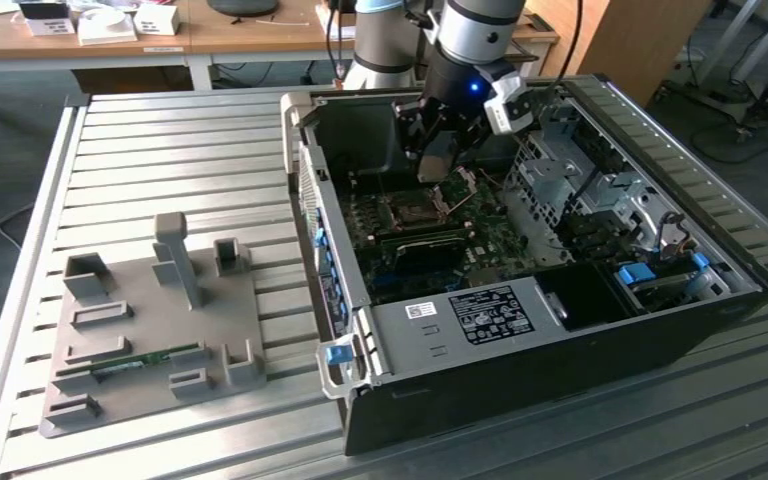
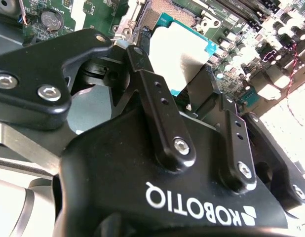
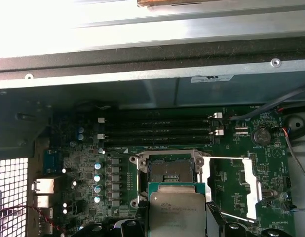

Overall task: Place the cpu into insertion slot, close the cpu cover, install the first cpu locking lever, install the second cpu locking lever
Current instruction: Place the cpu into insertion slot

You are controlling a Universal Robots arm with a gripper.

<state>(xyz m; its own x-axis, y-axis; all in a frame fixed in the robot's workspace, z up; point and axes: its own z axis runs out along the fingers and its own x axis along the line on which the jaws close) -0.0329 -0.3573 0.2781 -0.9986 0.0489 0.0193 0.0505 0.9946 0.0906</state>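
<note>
The claw [image 1: 435, 165] is reaching down into the open black computer case [image 1: 518, 400] and is gripping the cpu [image 3: 177, 210] by two opposite edges, one black finger [image 2: 153, 94] pressing on each side. In both wrist views the cpu [image 2: 181, 49] is hanging flat, silvery face up, over the green board [image 3: 83, 163]. In the first wrist view its far edge is overlapping the near rim of the insertion slot [image 3: 170, 170]. It is not sitting in the slot.

The slot is lying open, its dark contact field showing inside the silvery rim. The cpu cover [image 3: 254, 185] is lying swung open just beside the slot, with bare board showing through its window. Thin wire levers [image 3: 226, 158] are running along the cover's edges.

Past the slot, four long memory slots [image 3: 157, 131] are lying side by side, with the grey case wall [image 3: 142, 94] rising behind them. A row of small round capacitors [image 3: 97, 177] is standing on one side of the slot, and a coin battery [image 3: 261, 134] is sitting beyond the cover.

In the exterior view the case is lying on a slatted metal desk [image 1: 157, 150], with the slot [image 1: 408, 212] near the middle of the board. A metal drive cage [image 1: 571, 170] is crowding the arm on the exterior view's right. On the exterior view's left, well apart from the case, a grey holder plate [image 1: 224, 300] is carrying a green memory stick [image 1: 131, 362].
</note>
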